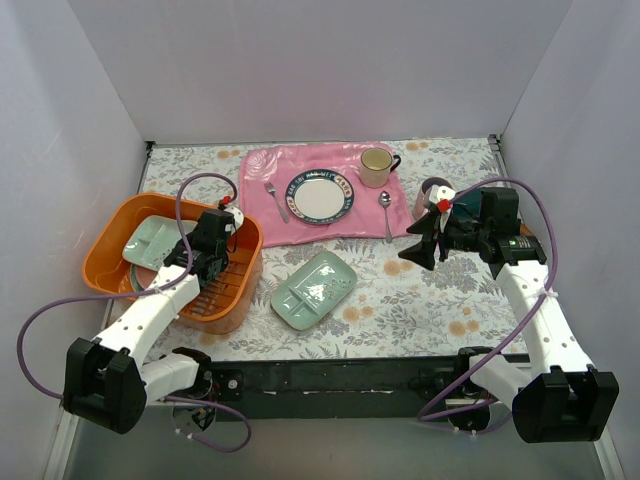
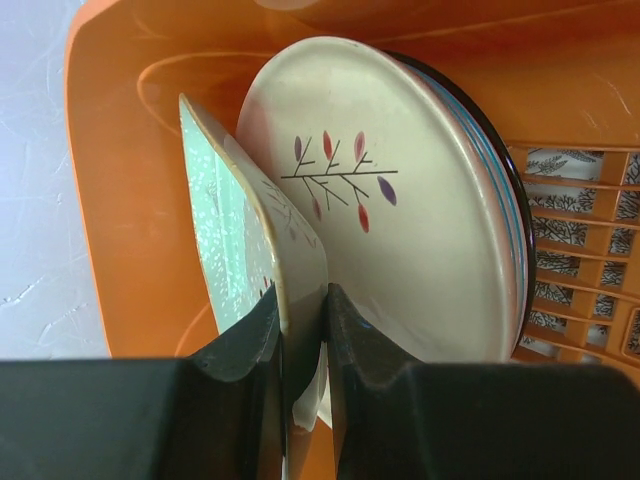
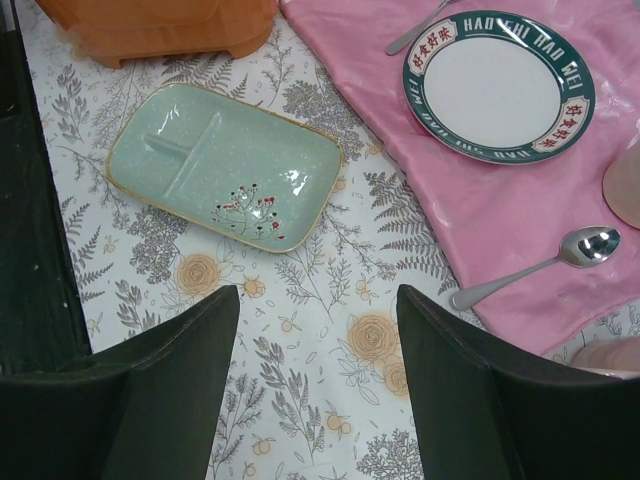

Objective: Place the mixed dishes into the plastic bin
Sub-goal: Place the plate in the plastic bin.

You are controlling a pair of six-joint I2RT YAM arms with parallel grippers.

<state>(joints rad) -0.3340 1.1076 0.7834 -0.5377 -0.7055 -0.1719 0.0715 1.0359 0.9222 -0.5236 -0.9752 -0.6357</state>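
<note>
The orange plastic bin [image 1: 110, 245] stands at the left. My left gripper [image 1: 192, 256] is inside it, shut on the rim of a pale green divided tray [image 1: 150, 240]. In the left wrist view my left gripper [image 2: 300, 300] pinches that tray [image 2: 225, 230] on edge against a cream plate [image 2: 400, 210] with a leaf sprig, which fronts a stack of plates by the bin wall [image 2: 130, 150]. A second pale green tray [image 1: 314, 287] lies flat on the table and shows in the right wrist view [image 3: 225, 165]. My right gripper [image 1: 420, 252] is open and empty above the table [image 3: 318, 295]. A pink mug [image 1: 437, 188] stands just behind it.
A pink cloth mat [image 1: 320, 225] at the back holds a white plate with a dark patterned rim [image 1: 321, 195], a cream-yellow mug [image 1: 377, 167], a fork [image 1: 275, 200] and a spoon [image 1: 386, 215]. White walls close three sides. The dark green item is partly hidden behind my right gripper.
</note>
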